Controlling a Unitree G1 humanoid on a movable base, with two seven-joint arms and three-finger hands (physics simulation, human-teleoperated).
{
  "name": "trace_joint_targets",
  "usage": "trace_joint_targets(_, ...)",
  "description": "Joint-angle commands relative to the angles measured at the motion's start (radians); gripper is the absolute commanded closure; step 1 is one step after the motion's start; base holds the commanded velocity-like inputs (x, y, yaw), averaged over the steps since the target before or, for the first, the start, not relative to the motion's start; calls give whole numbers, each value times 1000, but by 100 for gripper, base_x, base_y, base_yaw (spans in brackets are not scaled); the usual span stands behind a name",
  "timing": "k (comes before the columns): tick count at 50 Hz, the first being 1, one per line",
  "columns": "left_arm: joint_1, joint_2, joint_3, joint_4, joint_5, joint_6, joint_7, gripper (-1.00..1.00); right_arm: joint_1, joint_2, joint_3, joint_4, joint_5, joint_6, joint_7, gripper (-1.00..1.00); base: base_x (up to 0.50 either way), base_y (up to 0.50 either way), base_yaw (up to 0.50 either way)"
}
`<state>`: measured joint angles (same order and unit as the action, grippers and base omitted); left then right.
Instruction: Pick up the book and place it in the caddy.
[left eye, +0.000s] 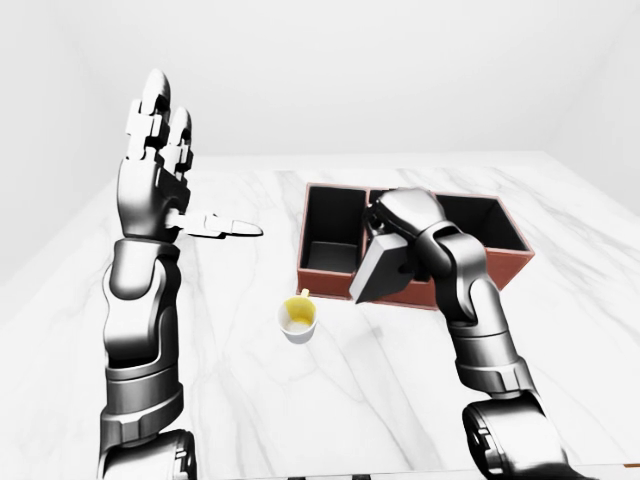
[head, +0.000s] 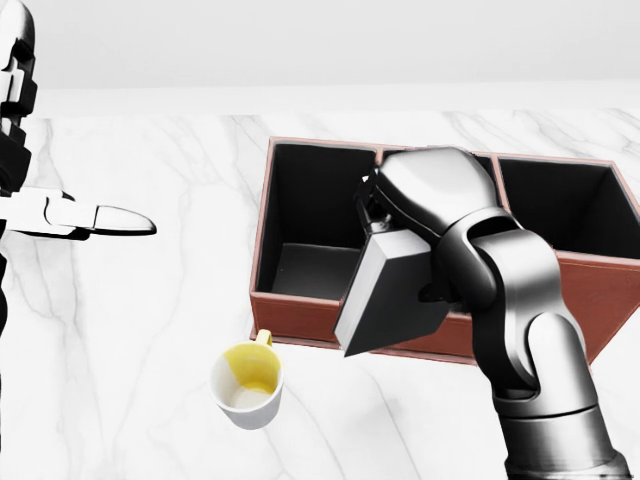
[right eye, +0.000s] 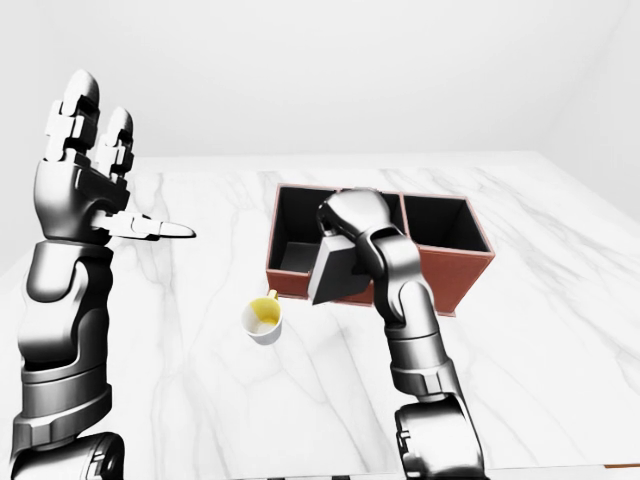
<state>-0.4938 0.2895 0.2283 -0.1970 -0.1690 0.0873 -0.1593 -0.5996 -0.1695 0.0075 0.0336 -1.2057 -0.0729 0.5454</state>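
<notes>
Book in hand, over the caddy's near wall.
Left robot hand raised, fingers close together; mug on the bench; my right robot hand grips the tilted book above the caddy.

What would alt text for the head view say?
The right hand holds a grey book tilted over the brown caddy's near wall on a white marble table. A yellow-lined mug sits below; the open left hand is raised at left.
</notes>
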Motion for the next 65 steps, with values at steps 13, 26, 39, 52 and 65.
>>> trace_joint_targets(13,12,6,10,11,-16,0,-2,-100,-361,-72,-16,454,69,105,-161,100,0,0,0)
trace_joint_targets(26,18,7,13,23,-22,0,-4,-100,-519,-118,-9,753,90,121,-304,100,0,0,0)
trace_joint_targets(39,13,8,9,38,-22,0,-3,-100,-589,-144,12,949,53,104,-440,100,0,0,0)
trace_joint_targets(52,7,11,11,52,-24,0,-2,-100,-618,-146,37,1064,6,84,-557,100,0,0,0)
trace_joint_targets(65,10,12,11,56,-22,0,0,-100,-616,-146,47,1138,-26,58,-644,100,0,0,0)
